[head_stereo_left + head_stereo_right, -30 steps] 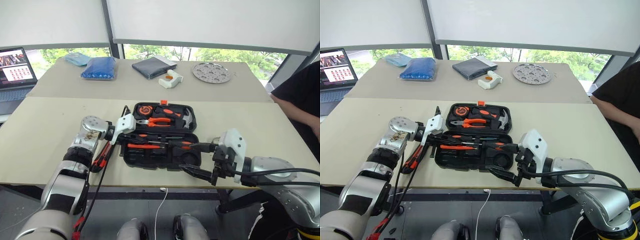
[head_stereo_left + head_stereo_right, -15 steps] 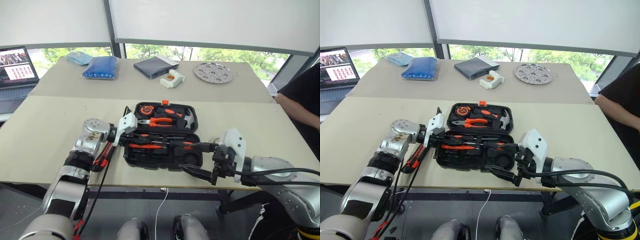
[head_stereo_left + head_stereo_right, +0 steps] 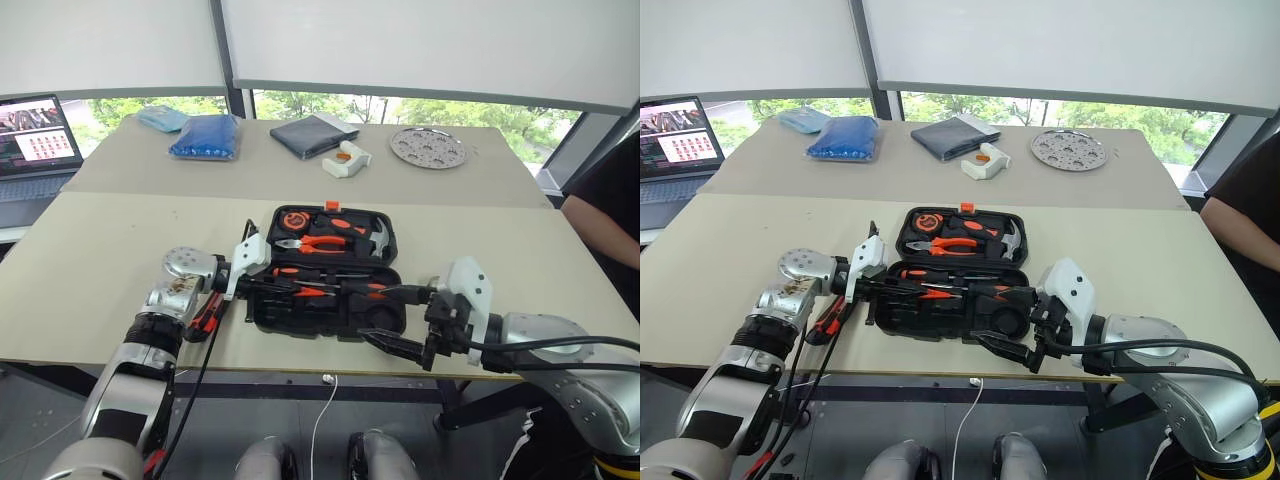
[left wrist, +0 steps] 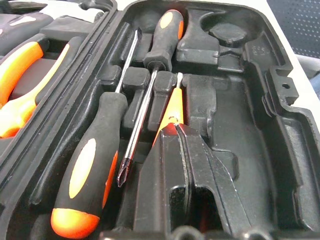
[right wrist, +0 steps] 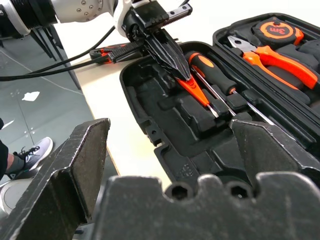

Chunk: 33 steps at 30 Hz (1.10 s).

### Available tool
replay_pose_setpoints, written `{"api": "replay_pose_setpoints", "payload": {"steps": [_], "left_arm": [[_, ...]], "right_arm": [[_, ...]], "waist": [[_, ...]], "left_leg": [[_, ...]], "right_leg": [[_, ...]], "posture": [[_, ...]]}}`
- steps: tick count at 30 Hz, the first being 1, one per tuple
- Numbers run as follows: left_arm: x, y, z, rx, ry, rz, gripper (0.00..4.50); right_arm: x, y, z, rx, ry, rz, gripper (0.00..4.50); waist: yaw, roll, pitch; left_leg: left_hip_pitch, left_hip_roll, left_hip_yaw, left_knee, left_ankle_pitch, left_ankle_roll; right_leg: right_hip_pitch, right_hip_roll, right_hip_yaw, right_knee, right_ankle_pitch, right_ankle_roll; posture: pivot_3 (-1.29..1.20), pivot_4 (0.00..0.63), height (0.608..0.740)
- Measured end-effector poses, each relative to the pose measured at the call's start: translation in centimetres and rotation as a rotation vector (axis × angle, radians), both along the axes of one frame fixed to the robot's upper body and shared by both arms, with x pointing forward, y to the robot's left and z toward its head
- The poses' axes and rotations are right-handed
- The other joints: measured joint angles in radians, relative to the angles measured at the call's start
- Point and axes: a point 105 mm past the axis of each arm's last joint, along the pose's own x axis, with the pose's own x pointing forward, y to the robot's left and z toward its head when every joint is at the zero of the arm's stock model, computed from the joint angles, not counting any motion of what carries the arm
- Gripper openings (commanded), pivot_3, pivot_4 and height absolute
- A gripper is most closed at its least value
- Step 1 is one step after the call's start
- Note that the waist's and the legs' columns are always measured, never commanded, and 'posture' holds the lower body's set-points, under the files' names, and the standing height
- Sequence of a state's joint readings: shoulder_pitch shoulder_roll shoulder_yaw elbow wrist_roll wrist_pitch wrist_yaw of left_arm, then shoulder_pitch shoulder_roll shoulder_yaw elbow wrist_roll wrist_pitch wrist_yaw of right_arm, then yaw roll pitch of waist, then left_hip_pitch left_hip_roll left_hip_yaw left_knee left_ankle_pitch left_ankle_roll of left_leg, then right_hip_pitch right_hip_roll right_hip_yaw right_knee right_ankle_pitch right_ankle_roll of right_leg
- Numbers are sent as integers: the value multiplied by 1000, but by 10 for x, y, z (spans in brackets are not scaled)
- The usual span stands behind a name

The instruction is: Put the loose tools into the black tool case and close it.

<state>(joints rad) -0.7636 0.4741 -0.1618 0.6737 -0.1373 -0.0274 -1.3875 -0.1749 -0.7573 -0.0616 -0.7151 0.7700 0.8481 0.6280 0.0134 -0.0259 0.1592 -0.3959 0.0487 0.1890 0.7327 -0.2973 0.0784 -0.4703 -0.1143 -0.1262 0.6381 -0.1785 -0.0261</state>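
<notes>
The black tool case (image 3: 300, 328) lies open near the table's front edge. Pliers (image 3: 318, 242), a hammer and a tape measure fill its far half. Two black-and-orange screwdrivers (image 4: 92, 165) (image 4: 165, 30) lie in slots of the near half. My left gripper (image 4: 175, 129) is shut on the slim red screwdriver (image 4: 172, 107), holding it low over the near half's slots. On the table just left of the case lies the orange-black utility knife (image 3: 207, 311). My right gripper (image 3: 395, 346) hangs open at the case's front right corner, holding nothing.
A laptop (image 3: 35, 135), a blue bag (image 3: 205, 135), a dark grey pouch (image 3: 310, 132), a white-and-orange object (image 3: 342, 158) and a round metal plate (image 3: 427, 145) sit on the far table. A person (image 3: 605, 200) stands at the right edge.
My left gripper has moved slightly toward the front edge and closed on the red screwdriver. The right arm has not moved. The whole view has shifted a little.
</notes>
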Motion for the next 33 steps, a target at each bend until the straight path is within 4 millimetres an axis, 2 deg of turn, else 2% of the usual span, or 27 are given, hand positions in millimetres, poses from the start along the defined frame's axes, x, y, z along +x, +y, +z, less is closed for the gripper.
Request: {"api": "replay_pose_setpoints", "payload": {"steps": [23, 27, 28, 33], "left_arm": [[-1, 1, -7, 61, -17, -9, 27], [2, 1, -9, 92, -11, -3, 27], [2, 1, -9, 94, -9, -3, 27], [1, 3, -11, 113, -19, -12, 27]], "right_arm": [[1, 4, 2, 18, -2, 12, 4500], [1, 4, 2, 18, -2, 11, 4500], [1, 4, 2, 18, -2, 11, 4500], [1, 3, 2, 18, -2, 10, 4500]], "waist": [[-3, 8, -6], [-4, 9, -8], [-4, 9, -9], [-6, 9, -12]], "left_leg": [[0, 0, 0, -3, -1, 1], [6, 0, 0, -5, -2, 2], [7, 0, 0, -6, -5, 7], [10, 1, -1, -7, -7, 7]], "right_leg": [[1, 1, 0, -5, 0, 1], [6, 1, 0, -7, 0, 1], [8, 1, -1, -8, 0, 1], [10, 1, 0, -9, 0, 0]], "posture": [[0, 150, 718], [0, 150, 718], [0, 150, 718], [0, 150, 718]]}}
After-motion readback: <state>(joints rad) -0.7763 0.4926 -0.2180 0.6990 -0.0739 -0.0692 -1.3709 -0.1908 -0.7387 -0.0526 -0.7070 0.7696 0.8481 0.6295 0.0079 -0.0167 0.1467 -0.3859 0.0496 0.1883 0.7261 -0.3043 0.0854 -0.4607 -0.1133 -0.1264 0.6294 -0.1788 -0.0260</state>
